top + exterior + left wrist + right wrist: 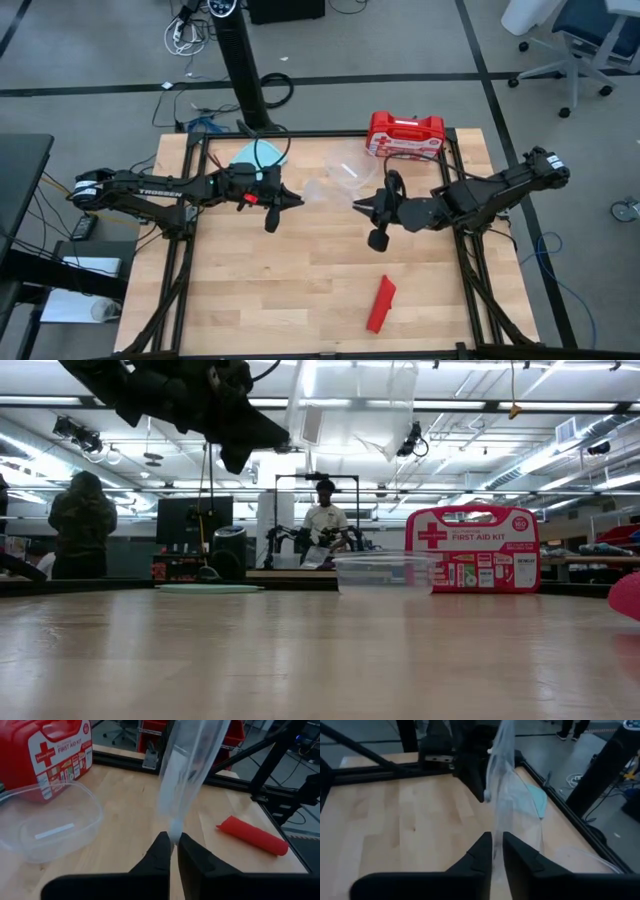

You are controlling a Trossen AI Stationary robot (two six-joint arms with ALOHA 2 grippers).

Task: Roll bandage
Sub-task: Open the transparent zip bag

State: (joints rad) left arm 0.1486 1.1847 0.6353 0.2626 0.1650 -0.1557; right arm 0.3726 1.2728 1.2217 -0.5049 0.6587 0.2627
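Overhead, your clear plastic bag [335, 180] is hard to make out. Both the left gripper [296, 200] and right gripper [358, 206] pinch its opposite edges above the table [300, 290]. The bandage [381, 303] lies on the near side of the right gripper, well apart.

Red case [472, 549] — "FIRST AID KIT"; arm [150, 190] — "TROSSEN".

Wooden table [300, 300] bearing bandage [381, 304], kit [405, 135]

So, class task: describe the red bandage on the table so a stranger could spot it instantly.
Start at the wooden table and go to its near edge, right of centre. The bandage lies there alone, a plain soft red roll; the other red thing, the first-aid case, is hard, white-marked and at the far edge.
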